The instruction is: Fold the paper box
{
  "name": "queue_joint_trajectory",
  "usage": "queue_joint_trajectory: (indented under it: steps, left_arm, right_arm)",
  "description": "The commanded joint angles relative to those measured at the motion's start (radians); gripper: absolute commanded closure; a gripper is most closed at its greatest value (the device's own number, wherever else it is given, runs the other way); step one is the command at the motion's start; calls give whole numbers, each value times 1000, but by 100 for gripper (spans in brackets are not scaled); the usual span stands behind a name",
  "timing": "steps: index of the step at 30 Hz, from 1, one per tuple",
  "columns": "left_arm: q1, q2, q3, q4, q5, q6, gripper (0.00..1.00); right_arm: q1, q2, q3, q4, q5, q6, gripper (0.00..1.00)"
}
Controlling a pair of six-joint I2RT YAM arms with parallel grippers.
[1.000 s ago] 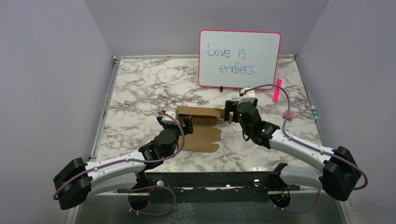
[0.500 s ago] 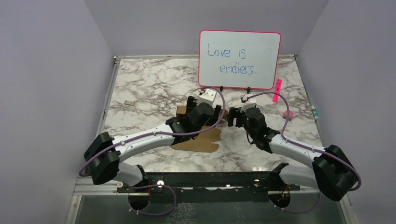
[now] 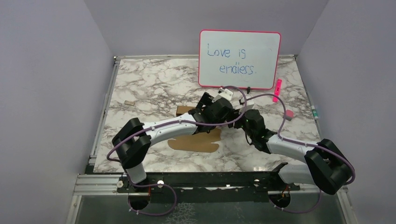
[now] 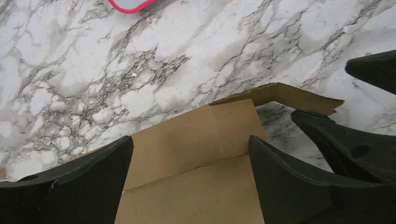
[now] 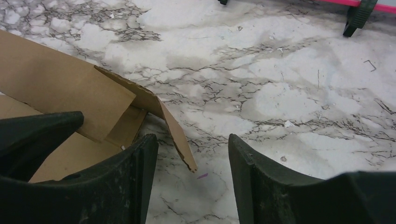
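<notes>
Marble tabletop [image 3: 140,93], paper box [image 4: 191,179] (brown) below left hand [image 4: 189,144]

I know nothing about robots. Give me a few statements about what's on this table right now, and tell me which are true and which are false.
1. The whiteboard reads "Love is endless." True.
2. The paper box is fully folded shut. False: it is mostly a flat sheet with one flap raised.
3. The left hand and the right hand are both open. True.
4. The pink marker lies on the paper box. False: it lies on the marble table, beside the whiteboard's right end.
5. The raised flap's edge reaches between the right hand's fingers. True.
</notes>
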Motion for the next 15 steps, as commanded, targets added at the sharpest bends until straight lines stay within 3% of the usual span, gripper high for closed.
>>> queue_joint_trajectory:
  steps: [1,15]
  left_arm:
    - [4,62,57,-43,-80,35,7]
    - [5,160,109,-67,-187,66,15]
  right_arm:
    - [-3,2,-23,73,-12,-12,40]
    - [-3,5,-41,99,-36,-25,65]
